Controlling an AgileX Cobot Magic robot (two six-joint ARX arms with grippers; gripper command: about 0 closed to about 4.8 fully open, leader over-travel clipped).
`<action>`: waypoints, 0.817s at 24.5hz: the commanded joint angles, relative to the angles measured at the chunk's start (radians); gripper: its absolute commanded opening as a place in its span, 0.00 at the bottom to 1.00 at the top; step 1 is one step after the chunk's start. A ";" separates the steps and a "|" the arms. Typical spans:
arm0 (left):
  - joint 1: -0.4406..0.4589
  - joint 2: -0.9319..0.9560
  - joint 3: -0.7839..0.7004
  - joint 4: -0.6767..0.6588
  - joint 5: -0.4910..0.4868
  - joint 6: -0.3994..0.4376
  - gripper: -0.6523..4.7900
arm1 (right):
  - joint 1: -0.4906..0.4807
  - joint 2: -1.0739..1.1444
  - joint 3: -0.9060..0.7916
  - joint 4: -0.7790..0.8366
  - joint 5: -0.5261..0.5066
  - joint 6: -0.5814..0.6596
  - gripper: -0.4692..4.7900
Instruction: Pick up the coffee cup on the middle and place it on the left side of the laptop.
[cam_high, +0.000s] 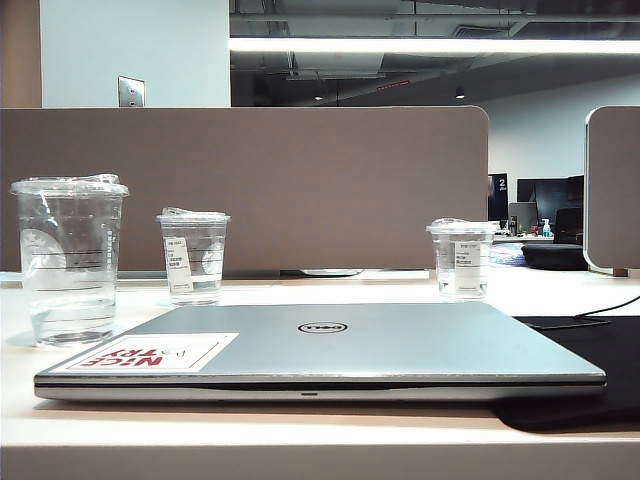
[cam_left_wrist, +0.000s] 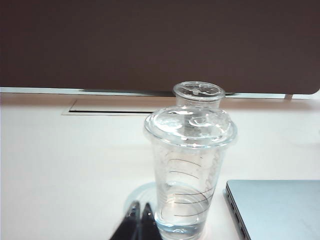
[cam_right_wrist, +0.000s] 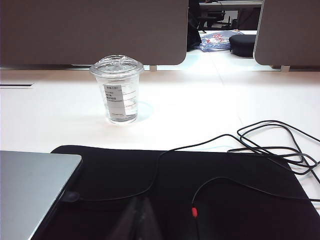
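Left gripper (cam_left_wrist: 138, 220) closed beside coffee cup (cam_left_wrist: 190, 170); right gripper (cam_right_wrist: 141, 216) closed.

Coffee cup (cam_high: 68, 262) left of laptop (cam_high: 330, 352), on table (cam_high: 300, 440).

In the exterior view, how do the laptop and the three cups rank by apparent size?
1. laptop
2. coffee cup, though it stands nearer the camera
3. middle cup and right cup: they look alike, so no ranking.

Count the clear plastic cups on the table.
3: the tall coffee cup at the laptop's left; a shorter labelled cup behind it; another labelled cup far right.
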 joint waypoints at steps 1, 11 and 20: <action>0.000 0.000 0.003 0.010 0.000 -0.002 0.11 | 0.000 -0.002 -0.004 0.024 0.002 -0.001 0.08; 0.000 0.000 0.003 0.010 0.000 -0.002 0.11 | -0.002 -0.002 -0.004 0.023 0.001 -0.001 0.08; 0.001 0.000 0.003 0.010 0.000 -0.002 0.11 | -0.103 -0.002 -0.004 0.023 -0.001 -0.001 0.08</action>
